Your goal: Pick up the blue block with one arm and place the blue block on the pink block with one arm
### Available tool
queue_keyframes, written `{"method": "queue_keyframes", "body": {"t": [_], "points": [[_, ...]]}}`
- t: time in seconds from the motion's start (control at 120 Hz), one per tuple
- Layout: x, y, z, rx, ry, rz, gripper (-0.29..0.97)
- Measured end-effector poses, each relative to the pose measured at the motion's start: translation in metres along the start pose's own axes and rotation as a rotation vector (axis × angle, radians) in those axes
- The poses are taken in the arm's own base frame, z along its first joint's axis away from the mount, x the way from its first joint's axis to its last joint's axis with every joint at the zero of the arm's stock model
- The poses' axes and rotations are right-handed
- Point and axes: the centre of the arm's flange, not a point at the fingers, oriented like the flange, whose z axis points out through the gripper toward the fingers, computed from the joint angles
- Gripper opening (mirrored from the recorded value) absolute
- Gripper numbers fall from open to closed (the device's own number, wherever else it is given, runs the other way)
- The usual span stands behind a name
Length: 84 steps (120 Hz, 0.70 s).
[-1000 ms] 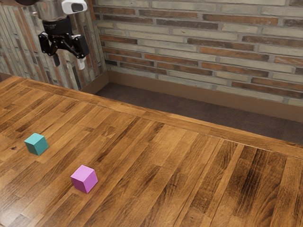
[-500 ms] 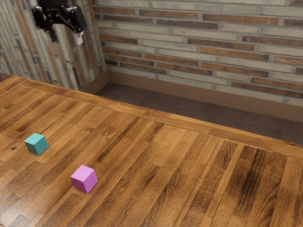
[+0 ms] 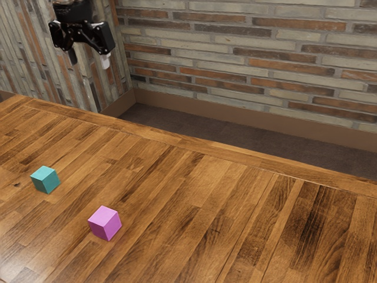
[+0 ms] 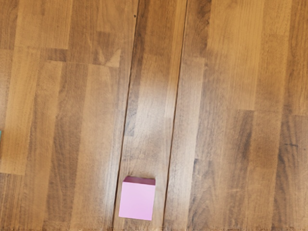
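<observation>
Step in hand: the approach. Nothing is picked up yet, and both blocks sit untouched on the worktop (image 3: 206, 200).
Arm pose: the arm (image 3: 73, 9) hangs high in front of the brick wall (image 3: 265, 59) with its wrist pointing straight down. In the exterior view that puts it at about 1 o'clock from the blue block and well above it.
Jaws: spread wide, with nothing between them.
Blue block (image 3: 45, 179): flat on the planks and free on all sides. It lies at roughly 10 o'clock from the pink block, well apart from it.
Pink block (image 3: 105, 223): alone with its top bare. The wrist view looks straight down onto it (image 4: 137, 198).
Next move, as I judge it: swing over and come down until the jaws straddle the blue block, then square them to two opposite faces before closing.
Watch for: the block sits about square with the plank lines, so the wrist may need little twist, but a clipped corner would likely skid it away.
</observation>
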Motion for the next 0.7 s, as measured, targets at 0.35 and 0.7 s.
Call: {"method": "queue_keyframes", "body": {"t": [0.35,0.7], "points": [[-0.035,-0.053,0.128,0.005,-0.027,-0.083,0.68],[-0.028,-0.109,0.192,0.070,0.026,-0.141,0.68]]}}
